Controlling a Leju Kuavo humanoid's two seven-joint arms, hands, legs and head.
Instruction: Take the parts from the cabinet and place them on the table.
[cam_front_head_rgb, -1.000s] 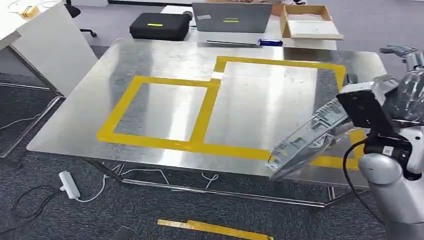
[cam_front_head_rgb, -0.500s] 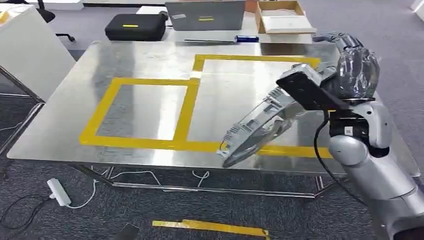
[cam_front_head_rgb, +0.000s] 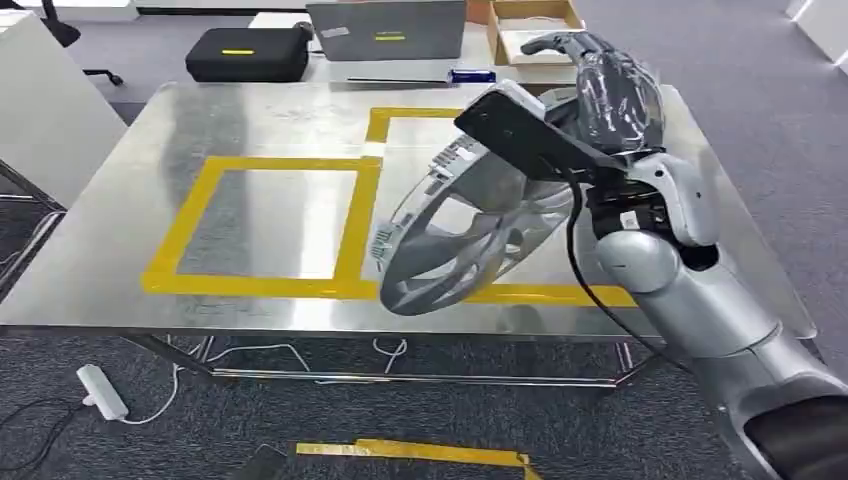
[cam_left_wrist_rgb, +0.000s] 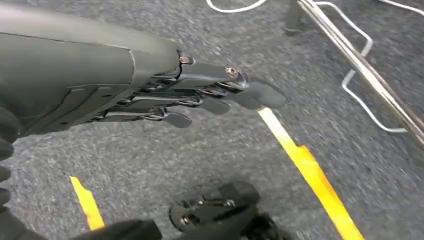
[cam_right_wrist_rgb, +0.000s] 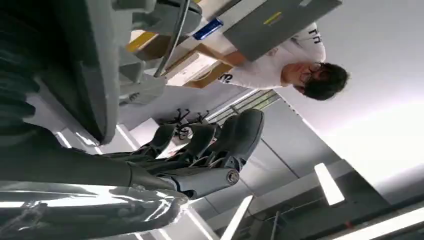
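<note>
Wheel cover (cam_front_head_rgb: 455, 235), a round silver disc of moulded plastic with curved spokes and white labels along its rim, hangs tilted on edge above the near side of the table (cam_front_head_rgb: 120, 270), over the yellow tape outline (cam_front_head_rgb: 280, 225). The right hand (cam_front_head_rgb: 600, 95) grips it at the upper edge; that hand is wrapped in a clear crinkled plastic film, and a black flat camera block sits at its wrist. In the right wrist view the dark fingers (cam_right_wrist_rgb: 235, 137) lie close together and reach out into open air, their tips clear of the grey part. The left hand (cam_left_wrist_rgb: 200, 95) hangs low over speckled grey carpet (cam_left_wrist_rgb: 310, 65), its dark fingers straight and slightly apart, grasping nothing; a yellow floor stripe (cam_left_wrist_rgb: 310, 170) runs beneath it.

The table is brushed sheet metal, shiny and streaked, on a thin steel frame. Beyond its far edge lie a black hard case (cam_front_head_rgb: 245, 52), a grey laptop (cam_front_head_rgb: 385, 28) and an open cardboard box (cam_front_head_rgb: 525, 25). A person in white (cam_right_wrist_rgb: 280, 62) sits behind the laptop.
</note>
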